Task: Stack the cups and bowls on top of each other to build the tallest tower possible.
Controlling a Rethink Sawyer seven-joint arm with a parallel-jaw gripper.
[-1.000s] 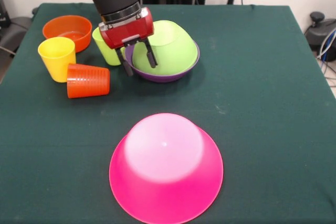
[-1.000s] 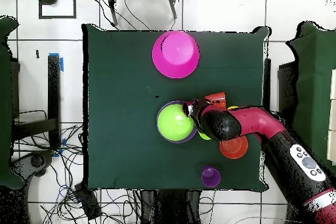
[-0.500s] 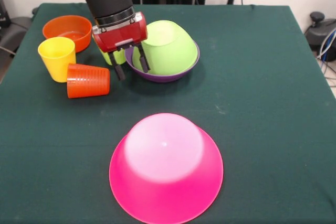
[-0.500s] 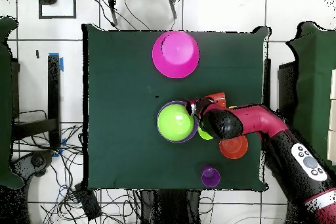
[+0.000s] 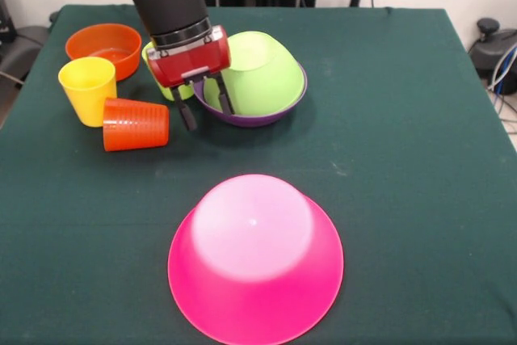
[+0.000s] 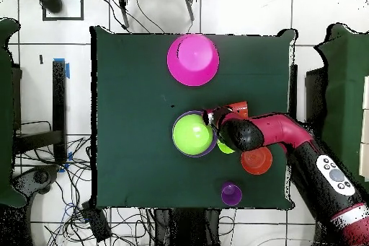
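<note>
The gripper (image 5: 205, 105) hangs in the upper left of the front view with its two dark fingers (image 5: 188, 112) spread apart, holding nothing; one finger sits over the rim of the purple bowl (image 5: 250, 115), the other just outside it. The lime green bowl (image 5: 260, 74) rests tilted inside that purple bowl. Directly behind the gripper's red body stands a lime green cup (image 5: 164, 78). Further left, an orange-red cup (image 5: 135, 124) lies on its side, beside an upright yellow cup (image 5: 86, 89) and an orange bowl (image 5: 103, 46). The large pink bowl (image 5: 255, 258) sits upside down at lower centre. In the overhead view, a purple cup (image 6: 230, 193) stands near the green table (image 5: 404, 159)'s lower edge.
</note>
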